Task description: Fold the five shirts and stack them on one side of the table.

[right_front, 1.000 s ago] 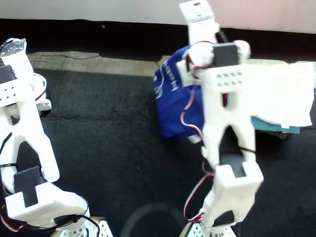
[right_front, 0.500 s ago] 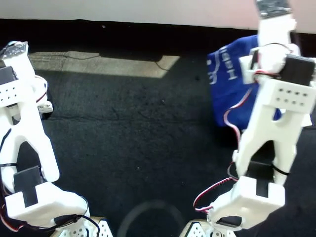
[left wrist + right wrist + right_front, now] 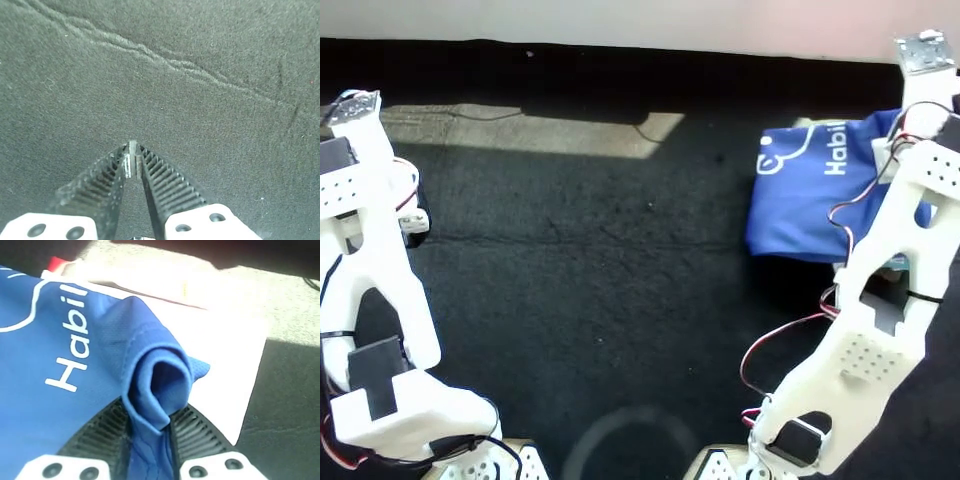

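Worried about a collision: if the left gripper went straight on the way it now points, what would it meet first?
Most likely the black table cover. The left gripper, jaws shut, aims at bare cloth with nothing in between, though the gap to it is hard to judge.

A robotics lab bench (black felt table [image 3: 570, 300], wired arms [image 3: 380, 300]).

You have the blue shirt [image 3: 810, 205], white lettering up, pinched by a rolled, bunched edge between your right gripper's [image 3: 150, 432] jaws, the rest spreading folded away from them. Just beyond the fingertips, a white shirt [image 3: 225, 350] lies flat beneath it.
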`<state>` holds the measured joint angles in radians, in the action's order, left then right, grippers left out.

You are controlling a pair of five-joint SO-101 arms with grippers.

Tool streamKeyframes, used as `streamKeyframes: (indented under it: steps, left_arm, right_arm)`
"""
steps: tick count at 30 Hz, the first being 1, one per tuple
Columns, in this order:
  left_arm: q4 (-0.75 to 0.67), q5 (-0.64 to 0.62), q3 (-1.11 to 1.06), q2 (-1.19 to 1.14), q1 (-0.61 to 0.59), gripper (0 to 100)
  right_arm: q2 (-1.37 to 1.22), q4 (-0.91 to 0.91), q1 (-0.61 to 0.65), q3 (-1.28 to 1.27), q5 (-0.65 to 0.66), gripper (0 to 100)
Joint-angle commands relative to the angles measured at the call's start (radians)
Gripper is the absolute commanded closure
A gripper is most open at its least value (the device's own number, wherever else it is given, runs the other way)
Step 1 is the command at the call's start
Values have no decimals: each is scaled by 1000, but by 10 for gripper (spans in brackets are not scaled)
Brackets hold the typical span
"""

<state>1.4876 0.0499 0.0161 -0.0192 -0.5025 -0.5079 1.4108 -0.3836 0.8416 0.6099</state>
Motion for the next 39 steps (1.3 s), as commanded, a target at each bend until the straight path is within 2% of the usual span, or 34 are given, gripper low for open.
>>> streamKeyframes:
  steps: [1, 7, 12, 17, 24, 26, 29, 32, 36, 39]
  left_arm:
    - [-12, 2, 13, 47, 4, 989]
    - [-12, 2, 13, 47, 4, 989]
    - [-12, 2, 13, 47, 4, 989]
    - [-12, 3, 13, 47, 4, 989]
    - [-12, 3, 13, 47, 4, 989]
    - [-12, 3, 13, 47, 4, 989]
    - [-12, 3, 12, 47, 4, 989]
    - [-12, 3, 13, 47, 4, 989]
    - [-38, 2, 7, 47, 4, 989]
    - [-49, 2, 7, 47, 4, 989]
  right_arm:
    - [19, -19, -30, 104, 20, 992]
    - [-27, -15, -62, 206, 107, 992]
    - [-108, -28, -91, 214, 109, 992]
    - [-180, -133, -142, 216, 110, 992]
    - [-186, -153, -120, 216, 106, 988]
    - [-185, -148, -111, 216, 104, 962]
    - [-179, -148, -111, 216, 101, 852]
    - [-179, -150, -117, 280, 12, 773]
    - [-180, -147, -114, 430, -212, 771]
    - [-185, -148, -101, 507, -307, 771]
